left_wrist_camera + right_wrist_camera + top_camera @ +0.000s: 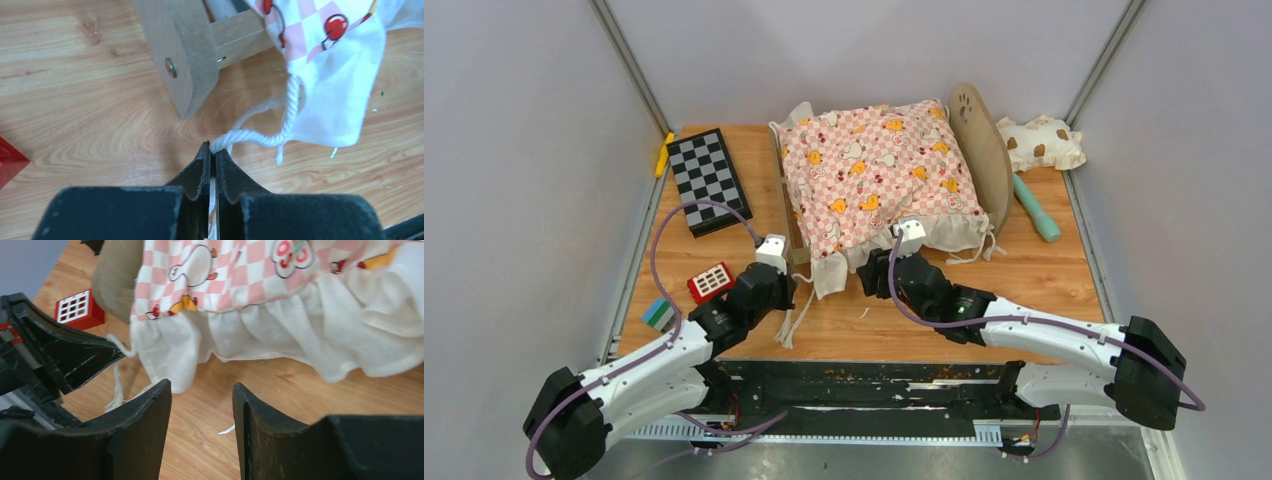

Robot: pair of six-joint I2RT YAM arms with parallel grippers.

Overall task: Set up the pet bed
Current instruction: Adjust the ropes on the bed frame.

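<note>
Left hand [212, 150] pinched on white cord [252, 136], right hand [200, 387] half-open, empty — pet bed [980, 150] mostly hidden under cushion [874, 170]

worktop [75, 100]: pale wood grain, smooth, with a faint sheen
pet bed frame [195, 60]: light bare wood, its cut edge fuzzy and rough (fibreboard-like, upper centre of the left wrist view)
screw [171, 67]: shiny metal
cushion [874, 175]: printed woven cloth, matt, with a plain white ruffle
cord [250, 136]: twisted white rope, frayed at the ends
right fingers [145, 435]: black plastic, matt, finely scratched
</note>
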